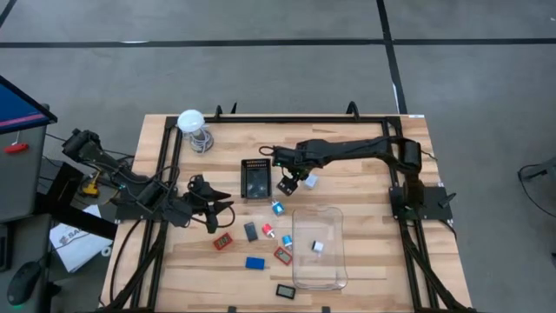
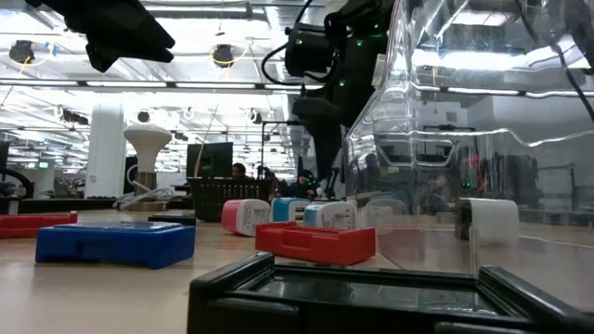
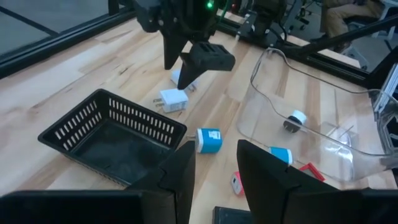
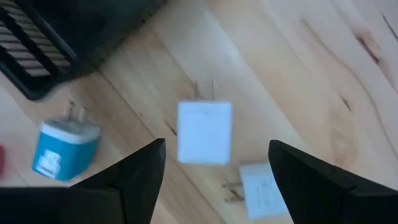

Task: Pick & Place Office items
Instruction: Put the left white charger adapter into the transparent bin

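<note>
The office items lie scattered on the wooden table. Two white plug cubes (image 4: 204, 132) (image 4: 264, 193) lie flat beside the black mesh tray (image 1: 256, 178). My right gripper (image 1: 291, 181) hangs open above them, pointing down, its fingers on either side of the nearer cube (image 3: 173, 101) without touching it. A cyan plug (image 4: 62, 149) lies on its side close by. My left gripper (image 1: 213, 210) waits open and empty above the table's left part, its fingers (image 3: 180, 177) aimed toward the tray. A white cube (image 1: 318, 247) lies in the clear box (image 1: 319, 252).
Flat pieces lie near the front edge: a red one (image 1: 223, 242), a black one (image 1: 251, 231), a blue one (image 1: 254, 263), a red one (image 1: 283, 256), a black one (image 1: 286, 291). Cyan-and-red bits (image 1: 268, 230) lie between them. A white ball-shaped thing on a coil (image 1: 191, 122) stands at the far left.
</note>
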